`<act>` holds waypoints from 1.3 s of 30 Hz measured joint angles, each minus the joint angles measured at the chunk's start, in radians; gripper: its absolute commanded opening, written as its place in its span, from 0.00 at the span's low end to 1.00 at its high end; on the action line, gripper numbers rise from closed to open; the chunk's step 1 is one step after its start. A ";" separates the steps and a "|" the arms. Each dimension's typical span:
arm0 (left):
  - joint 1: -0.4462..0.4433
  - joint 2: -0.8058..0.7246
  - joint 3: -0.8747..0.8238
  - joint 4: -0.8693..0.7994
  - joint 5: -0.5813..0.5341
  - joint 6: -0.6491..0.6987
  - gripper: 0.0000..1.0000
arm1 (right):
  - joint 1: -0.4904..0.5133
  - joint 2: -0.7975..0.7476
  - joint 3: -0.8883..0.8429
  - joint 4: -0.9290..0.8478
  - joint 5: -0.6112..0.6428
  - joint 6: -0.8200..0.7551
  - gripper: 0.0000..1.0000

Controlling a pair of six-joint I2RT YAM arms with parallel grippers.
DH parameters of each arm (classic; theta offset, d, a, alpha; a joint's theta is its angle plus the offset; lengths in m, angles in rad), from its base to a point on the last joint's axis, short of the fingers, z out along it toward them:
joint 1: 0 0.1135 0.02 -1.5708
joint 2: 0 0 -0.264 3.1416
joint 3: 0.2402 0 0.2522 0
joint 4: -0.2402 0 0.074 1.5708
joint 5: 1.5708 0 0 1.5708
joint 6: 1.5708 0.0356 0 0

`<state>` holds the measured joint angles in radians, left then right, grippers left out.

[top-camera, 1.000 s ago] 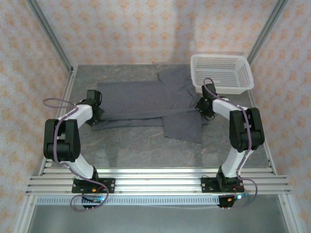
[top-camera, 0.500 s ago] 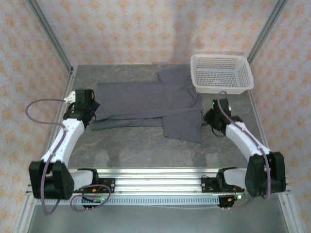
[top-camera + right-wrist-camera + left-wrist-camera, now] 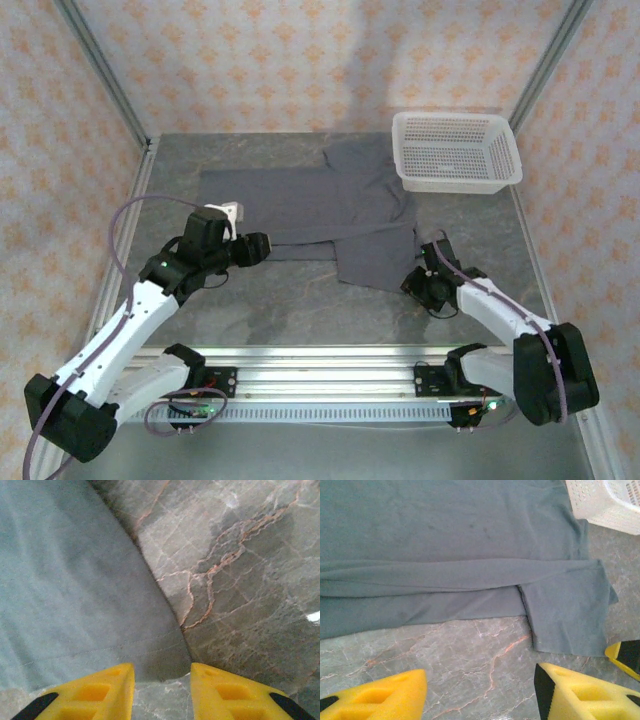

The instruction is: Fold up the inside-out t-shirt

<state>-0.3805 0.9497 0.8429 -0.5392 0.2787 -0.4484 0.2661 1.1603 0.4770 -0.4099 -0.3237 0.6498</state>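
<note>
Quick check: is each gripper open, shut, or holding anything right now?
Left gripper: open, holding nothing.
Right gripper: open, holding nothing, at a corner of the t-shirt.

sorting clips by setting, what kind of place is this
Probably a robot lab test cell, not a home: two arms bolted to an aluminium rail, patterned wall panels in metal frame posts, and a stone-look table with a t-shirt and mesh basket.

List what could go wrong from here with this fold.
The t-shirt runs right up to the basket; pulling it may drag the basket. The right pincer hovers open at the fabric's corner, so a shallow pinch may slip. The left pincer, open, may catch only one layer of the folded edge.
</note>
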 measured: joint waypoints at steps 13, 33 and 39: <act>-0.019 0.020 -0.036 0.002 0.017 0.020 0.83 | 0.018 0.122 0.096 -0.043 0.027 -0.011 0.00; -0.052 -0.047 -0.129 0.015 -0.036 0.005 1.00 | 0.044 0.813 1.147 0.043 0.150 -0.027 0.08; -0.052 -0.072 -0.135 0.012 -0.067 0.002 1.00 | -0.005 1.038 1.490 -0.119 0.196 -0.082 0.30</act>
<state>-0.4324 0.8776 0.7074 -0.5274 0.2115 -0.4469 0.2615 2.1986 1.9671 -0.5293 -0.1272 0.5674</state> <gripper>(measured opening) 0.998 0.288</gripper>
